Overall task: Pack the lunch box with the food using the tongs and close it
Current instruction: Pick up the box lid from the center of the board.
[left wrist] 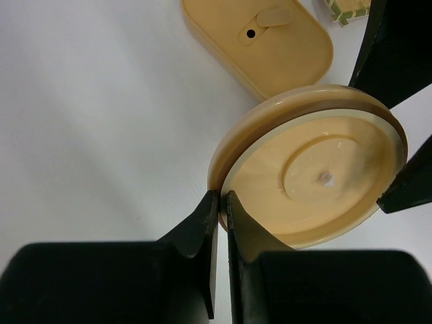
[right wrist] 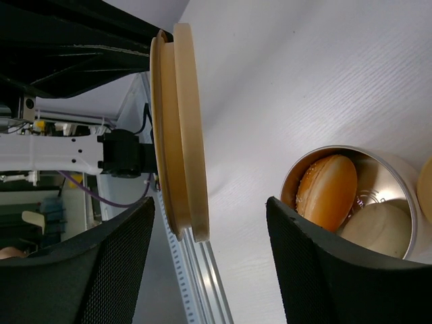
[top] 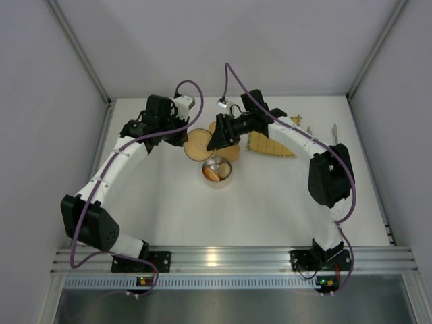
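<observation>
A round cream lid (left wrist: 317, 182) is held up on edge, with my left gripper (left wrist: 221, 197) shut on its rim. In the top view the lid (top: 198, 144) hangs just behind the lunch box (top: 217, 184), a round metal tin. My right gripper (right wrist: 208, 202) is open, its fingers on either side of the lid (right wrist: 181, 128), which shows edge-on; neither finger visibly touches it. The tin (right wrist: 410, 177) holds food: an orange piece (right wrist: 327, 192) and a pale cream ball (right wrist: 378, 229). The slim silvery tongs (top: 334, 130) lie at the far right of the table.
An oval cream lid (left wrist: 260, 40) lies flat beyond the round lid, beside the yellow woven mat (top: 270, 143). White walls close in the table at the back and on both sides. The aluminium rail (top: 229, 258) carries both arm bases at the near edge.
</observation>
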You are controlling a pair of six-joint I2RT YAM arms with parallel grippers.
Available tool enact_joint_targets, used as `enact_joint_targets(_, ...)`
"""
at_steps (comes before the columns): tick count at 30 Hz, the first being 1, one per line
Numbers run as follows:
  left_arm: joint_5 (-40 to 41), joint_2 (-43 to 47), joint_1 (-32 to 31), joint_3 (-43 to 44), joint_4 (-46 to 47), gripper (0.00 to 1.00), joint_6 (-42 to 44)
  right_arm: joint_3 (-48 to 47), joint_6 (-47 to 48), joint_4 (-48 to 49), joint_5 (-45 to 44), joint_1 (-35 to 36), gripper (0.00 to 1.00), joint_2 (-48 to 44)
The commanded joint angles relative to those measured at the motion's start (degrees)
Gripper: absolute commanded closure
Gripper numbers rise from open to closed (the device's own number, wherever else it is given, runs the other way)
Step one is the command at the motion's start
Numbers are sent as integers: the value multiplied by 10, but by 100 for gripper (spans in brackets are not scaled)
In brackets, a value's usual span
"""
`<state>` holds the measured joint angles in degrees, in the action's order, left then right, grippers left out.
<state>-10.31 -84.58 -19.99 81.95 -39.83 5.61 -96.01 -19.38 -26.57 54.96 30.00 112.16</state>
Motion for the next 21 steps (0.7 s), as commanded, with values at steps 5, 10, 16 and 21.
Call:
enact_joint_targets(5,10,33,-13,0,26,100,-18,-12,7,30,23,16,59,1)
enact_joint_targets(10,-17,48,-13,-10,34,98,-21,-4,18,31,6,16,96,-13)
enact_joint_targets(16,-15,92,-6,5,12,6,-53,-11,104,-33,-76,9,100,-62)
enact_joint_targets(21,-86,136,77,26,-24,2,-120,-59,256,-132,-309,5,100,-136)
